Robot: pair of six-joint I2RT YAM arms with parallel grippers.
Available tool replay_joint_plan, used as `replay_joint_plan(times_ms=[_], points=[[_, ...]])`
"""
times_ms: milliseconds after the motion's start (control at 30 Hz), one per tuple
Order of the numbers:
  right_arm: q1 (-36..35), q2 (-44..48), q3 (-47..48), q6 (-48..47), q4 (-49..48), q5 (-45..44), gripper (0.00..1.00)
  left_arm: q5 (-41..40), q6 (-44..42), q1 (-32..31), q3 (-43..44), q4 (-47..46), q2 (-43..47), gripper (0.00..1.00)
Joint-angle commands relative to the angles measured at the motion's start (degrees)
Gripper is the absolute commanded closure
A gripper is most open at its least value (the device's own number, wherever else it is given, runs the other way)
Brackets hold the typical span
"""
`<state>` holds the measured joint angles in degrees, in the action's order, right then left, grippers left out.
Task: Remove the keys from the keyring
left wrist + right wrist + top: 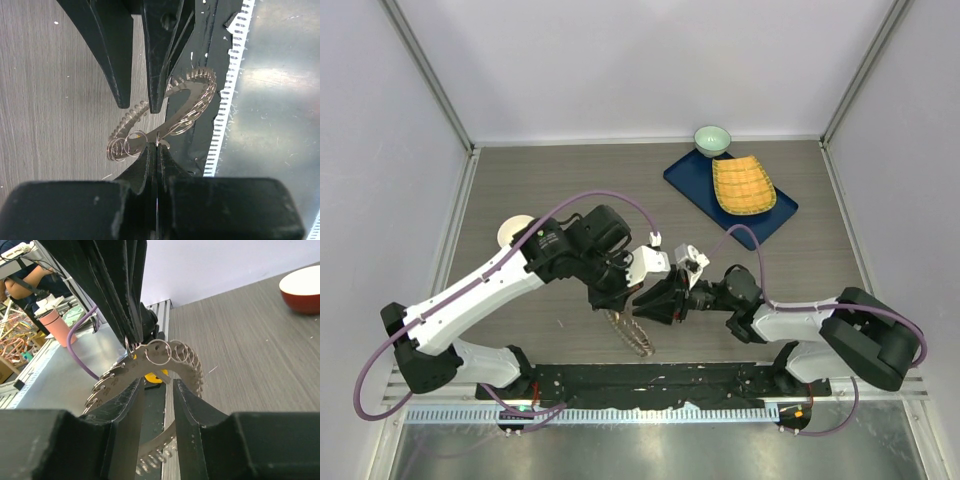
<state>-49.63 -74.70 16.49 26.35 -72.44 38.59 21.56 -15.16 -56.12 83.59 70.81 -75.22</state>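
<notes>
Left gripper [156,147] clamped (right gripper [156,385] parted)

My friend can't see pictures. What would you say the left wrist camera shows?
The left gripper, at the bottom, is pinched shut on a keyring fringed with small wire loops, with the grey table behind it. The right gripper reaches down from the top, its two black fingers spread open at the ring.

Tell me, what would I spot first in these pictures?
Front and centre, the left gripper pinches a keyring fringed with wire loops, and the open right gripper straddles it. Farther back, a yellow woven dish sits on a blue tray.
</notes>
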Motion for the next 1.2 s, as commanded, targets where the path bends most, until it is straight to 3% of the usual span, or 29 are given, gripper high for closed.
replay_joint_plan(times_ms=[0,700,1167], points=[[-1.7,-1.3,1.8,0.7,-21.6,-1.4,0.64,1.9,1.0,0.1,3.0,-0.6,0.2,1.0],[-3.9,1.7,3.4,1.5,-19.8,-0.5,0.62,1.9,0.8,0.1,2.5,-0.4,0.0,1.0],[-4.9,0.9,4.6,-0.9,-17.7,-2.2,0.7,4.4,2.0,0.1,2.1,-2.3,-1.3,1.0]])
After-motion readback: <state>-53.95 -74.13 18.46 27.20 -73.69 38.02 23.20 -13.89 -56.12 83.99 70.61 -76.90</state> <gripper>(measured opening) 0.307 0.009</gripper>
